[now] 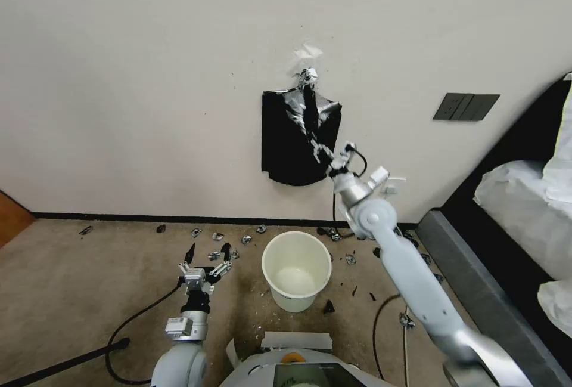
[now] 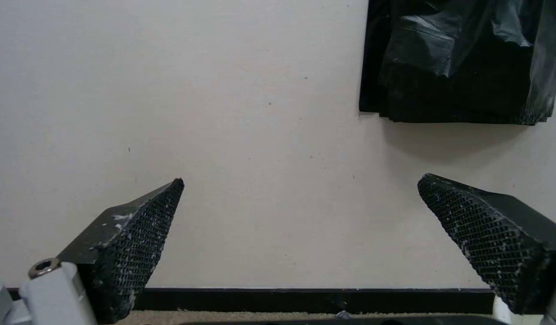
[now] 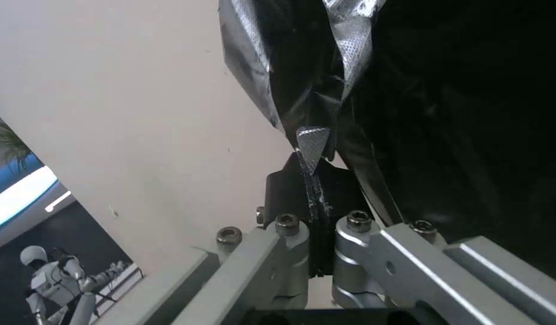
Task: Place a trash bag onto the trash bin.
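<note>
So I've got the right gripper (image 1: 329,157) up at the wall, reaching into the black bundle of bags (image 1: 286,148) hanging from a taped hook. On the right wrist cam its fingers (image 3: 312,143) are pressed together with a fold of the trash bag (image 3: 302,90) pinched between them, so it's got a proper grip on the thin glossy plastic. In the head view that strip of bag (image 1: 310,114) runs from the hook down across the front of the bundle to the gripper. The trash bin (image 1: 297,270) sits on the carpet right below, just in front of the wall, upright, with nothing over its rim. Bunch of small black scraps (image 1: 221,237) are scattered on the floor along the baseboard around it. My left gripper (image 1: 205,254) is parked low over the carpet to the left of the bin, fingers (image 2: 133,239) spread wide apart and holding nothing, pointed at the wall.
</note>
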Robot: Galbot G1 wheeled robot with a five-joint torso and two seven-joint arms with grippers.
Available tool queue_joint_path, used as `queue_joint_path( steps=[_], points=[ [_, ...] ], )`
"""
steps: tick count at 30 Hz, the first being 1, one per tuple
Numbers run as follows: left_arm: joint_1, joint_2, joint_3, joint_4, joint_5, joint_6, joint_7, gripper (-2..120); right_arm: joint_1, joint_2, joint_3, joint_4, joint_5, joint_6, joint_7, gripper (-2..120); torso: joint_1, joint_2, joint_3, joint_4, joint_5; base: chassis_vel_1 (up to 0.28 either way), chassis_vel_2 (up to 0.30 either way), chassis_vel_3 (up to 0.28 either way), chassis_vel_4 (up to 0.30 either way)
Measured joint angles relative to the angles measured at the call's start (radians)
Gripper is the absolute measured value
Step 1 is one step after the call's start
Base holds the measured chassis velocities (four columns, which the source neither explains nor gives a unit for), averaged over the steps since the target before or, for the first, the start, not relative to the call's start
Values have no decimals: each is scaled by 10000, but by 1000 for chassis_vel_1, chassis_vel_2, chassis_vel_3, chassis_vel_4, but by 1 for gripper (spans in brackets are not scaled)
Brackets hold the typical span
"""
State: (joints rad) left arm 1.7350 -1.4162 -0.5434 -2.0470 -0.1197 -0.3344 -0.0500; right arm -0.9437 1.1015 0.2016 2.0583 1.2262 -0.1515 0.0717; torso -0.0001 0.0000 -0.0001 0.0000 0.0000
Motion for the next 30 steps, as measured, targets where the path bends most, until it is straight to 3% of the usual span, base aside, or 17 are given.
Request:
queue_joint_path(
  steps=[23,30],
  points=[
    [-55,155,189,-134,-23,-92,20,100,-2943,-63,316,1696,-1645,-167,-193,0,0,0,0,0,0,0,0,0,0],
    [-37,238,198,-201,-42,-78,20,100,-3522,-385,257,1900,-1979,46,-323,0,1,0,1,1,0,0,0,0,0]
  ],
)
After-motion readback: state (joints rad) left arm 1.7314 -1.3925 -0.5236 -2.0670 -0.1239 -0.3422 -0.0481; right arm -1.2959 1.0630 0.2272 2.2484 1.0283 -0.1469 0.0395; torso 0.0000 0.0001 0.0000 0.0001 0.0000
